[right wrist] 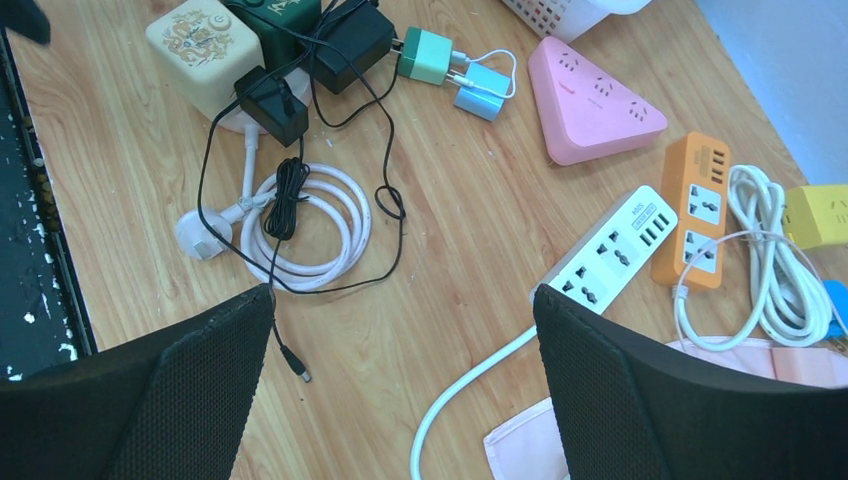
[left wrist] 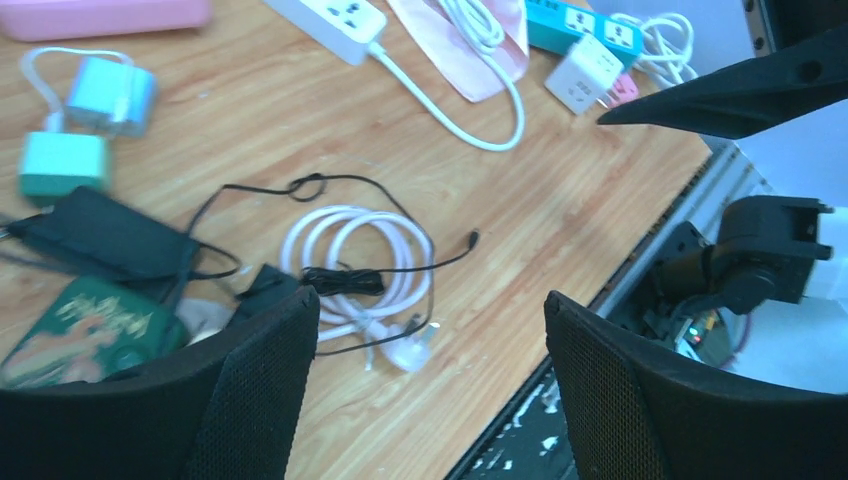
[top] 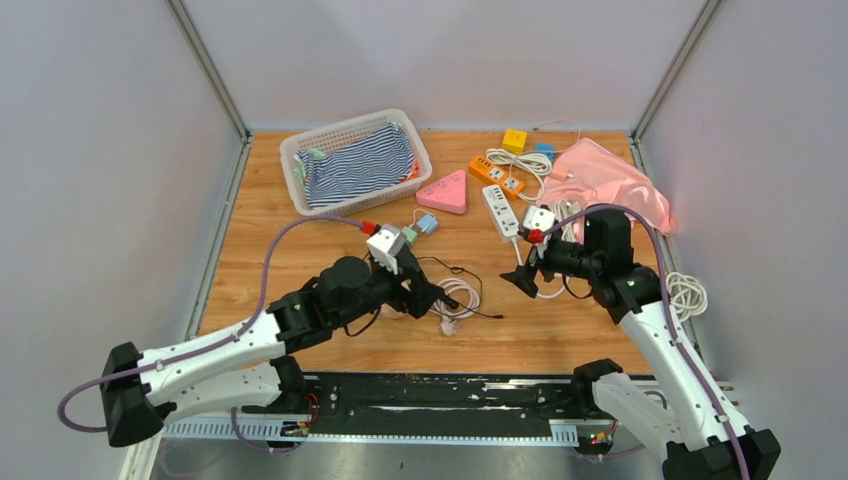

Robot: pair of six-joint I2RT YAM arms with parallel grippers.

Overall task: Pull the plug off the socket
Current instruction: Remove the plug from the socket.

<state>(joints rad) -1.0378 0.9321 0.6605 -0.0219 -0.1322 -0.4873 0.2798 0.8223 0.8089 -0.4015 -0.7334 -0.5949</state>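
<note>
Plug [right wrist: 272,103], black, seated in cream cube socket [right wrist: 195,45]. Left gripper [left wrist: 430,310] and right gripper [right wrist: 402,300] both spread wide, empty. Best: brace socket, pull plug straight out.

Light fell evenly and brightly from above, leaving only soft, faint shadows on the wooden table [top: 560,335]. The pink cloth [top: 605,180] glowed reddish at its right edge (washed out there). The left wrist view was smeared, worst along its left side. The right wrist view stayed crisp across the wood.
</note>
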